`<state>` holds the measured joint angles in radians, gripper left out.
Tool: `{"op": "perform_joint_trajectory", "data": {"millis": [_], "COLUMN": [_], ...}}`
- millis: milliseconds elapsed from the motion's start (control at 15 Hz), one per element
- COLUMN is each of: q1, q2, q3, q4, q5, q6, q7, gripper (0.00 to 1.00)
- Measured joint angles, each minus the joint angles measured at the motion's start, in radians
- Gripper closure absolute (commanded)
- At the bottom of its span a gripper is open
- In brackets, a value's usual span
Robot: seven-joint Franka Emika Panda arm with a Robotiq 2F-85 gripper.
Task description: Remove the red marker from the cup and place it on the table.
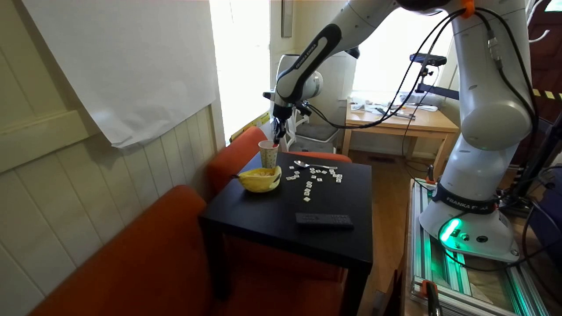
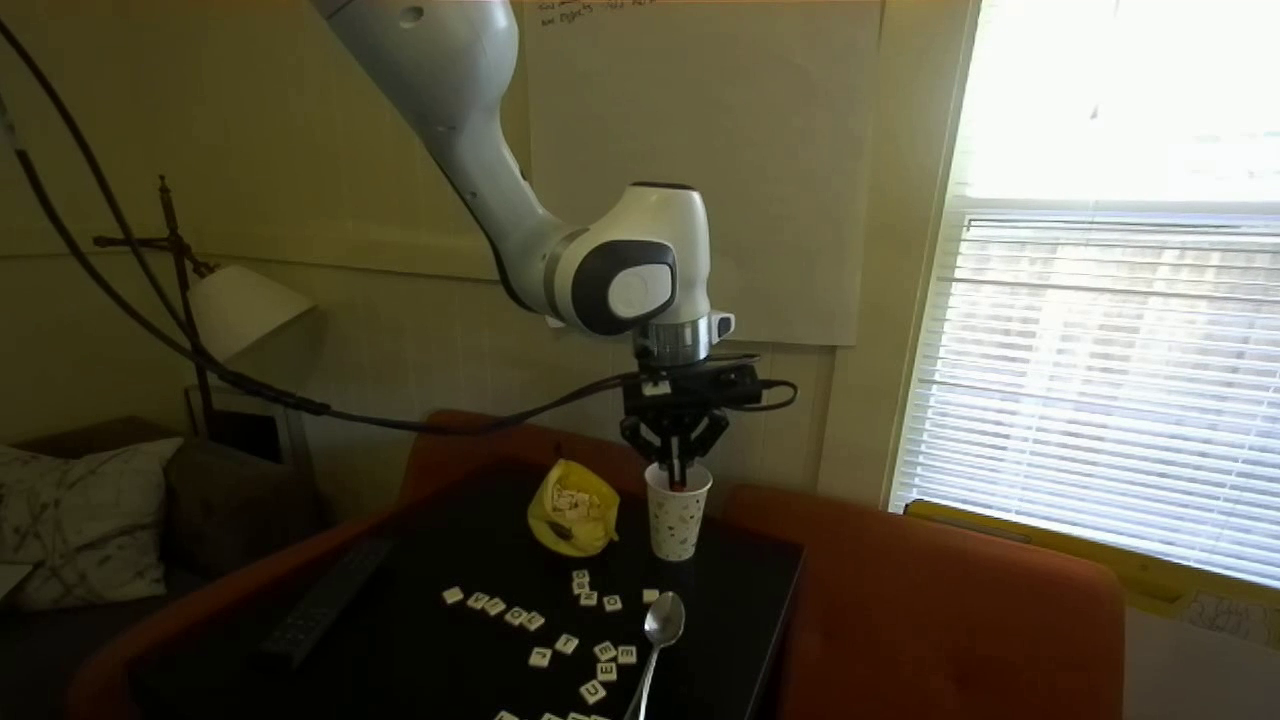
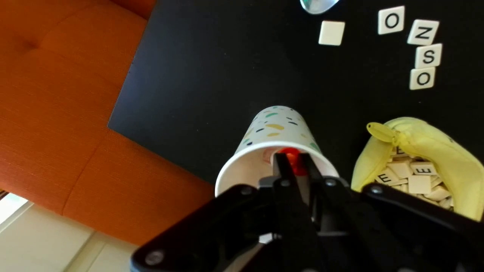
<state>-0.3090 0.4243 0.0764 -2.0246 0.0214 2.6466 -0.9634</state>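
Wrist view: orange chair (image 3: 72, 87) along the left side. Black table (image 3: 189, 87) from left of centre across the top. Speckled white cup (image 3: 278, 128) stands on it, just below centre. My gripper (image 3: 294, 161), entering from the bottom, pinches the red marker (image 3: 293, 155) at the cup's mouth; how deep it reaches, I cannot tell. Letter tiles (image 3: 428, 56), upper right. Yellow pouch (image 3: 463, 166), lower right, more tiles inside.
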Motion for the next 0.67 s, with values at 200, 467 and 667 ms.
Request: {"op": "perform_joint_trajectory", "data": {"millis": [200, 467, 667], "q1": [0.009, 0.013, 0.013], "q2": [-0.031, -0.117, -0.183], "q3": [-0.02, -0.043, -0.05], "q4": [-0.001, -0.009, -0.025], "q5": [0.0, 0.024, 0.081], "q6": [-0.031, -0.069, -0.085], "q7": [0.04, 0.122, 0.156], "gripper": [0.98, 0.98, 0.98]}}
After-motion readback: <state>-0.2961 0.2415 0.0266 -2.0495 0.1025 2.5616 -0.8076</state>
